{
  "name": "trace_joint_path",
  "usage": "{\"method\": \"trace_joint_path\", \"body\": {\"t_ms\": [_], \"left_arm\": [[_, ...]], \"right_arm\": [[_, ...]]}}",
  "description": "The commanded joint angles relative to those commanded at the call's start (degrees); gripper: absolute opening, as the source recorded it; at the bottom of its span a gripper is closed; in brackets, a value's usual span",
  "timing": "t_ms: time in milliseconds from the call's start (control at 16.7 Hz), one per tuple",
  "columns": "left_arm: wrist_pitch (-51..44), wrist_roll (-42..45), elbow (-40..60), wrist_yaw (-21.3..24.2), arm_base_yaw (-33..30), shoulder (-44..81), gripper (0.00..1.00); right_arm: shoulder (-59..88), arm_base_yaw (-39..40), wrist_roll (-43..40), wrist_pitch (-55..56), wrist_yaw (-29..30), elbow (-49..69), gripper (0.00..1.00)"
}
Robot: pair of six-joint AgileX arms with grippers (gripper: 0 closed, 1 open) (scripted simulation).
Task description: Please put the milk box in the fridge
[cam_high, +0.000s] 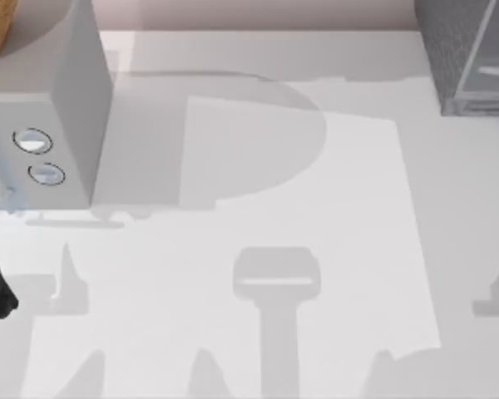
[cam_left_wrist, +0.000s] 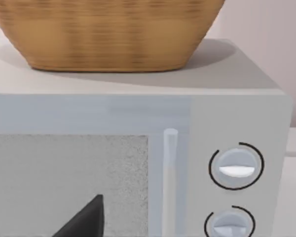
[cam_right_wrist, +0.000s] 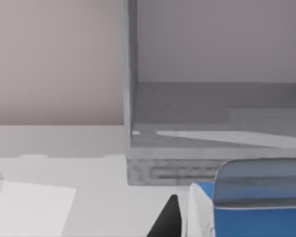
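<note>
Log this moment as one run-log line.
milk box: at right gripper, facing open fridge | left arm: facing microwave | placement: not yet done

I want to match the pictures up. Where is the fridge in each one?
Top view: the fridge sits at the far right corner of the table.
Right wrist view: its open inside is straight ahead, behind the milk box.
Left wrist view: this one faces the knobbed box with a basket on top.
Shared landmark: the pinkish back wall.

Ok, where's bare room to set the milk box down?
The fridge interior floor is bare, just beyond the milk box. The table between the microwave and fridge is open too. The microwave top holds a basket.
</note>
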Motion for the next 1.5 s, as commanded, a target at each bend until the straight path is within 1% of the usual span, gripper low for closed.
{"method": "trace_joint_path", "body": {"t_ms": [240, 480, 660, 960, 1140, 1320, 1500], "left_arm": [[0.0, 0.0, 0.0, 0.0, 0.0, 0.0, 1.0], [0.0, 0.0, 0.0, 0.0, 0.0, 0.0, 1.0], [0.0, 0.0, 0.0, 0.0, 0.0, 0.0, 1.0], [0.0, 0.0, 0.0, 0.0, 0.0, 0.0, 1.0], [0.0, 0.0, 0.0, 0.0, 0.0, 0.0, 1.0], [0.0, 0.0, 0.0, 0.0, 0.0, 0.0, 1.0], [0.0, 0.0, 0.0, 0.0, 0.0, 0.0, 1.0]], "right_arm": [[6.0, -1.0, 0.3, 5.0, -1.1, 4.1, 0.0], [21.5, -3.6, 0.7, 15.8, -3.3, 12.9, 0.0], [39.3, -6.1, 0.7, 25.8, -5.4, 21.0, 0.0], [77.0, -10.3, 0.4, 43.0, -9.1, 34.9, 0.0], [96.7, -12.5, 0.3, 52.4, -11.2, 42.5, 0.0], [111.2, -14.3, 0.4, 60.3, -13.0, 49.0, 0.0], [120.5, -15.6, 0.6, 66.1, -14.2, 53.7, 0.0]]}}
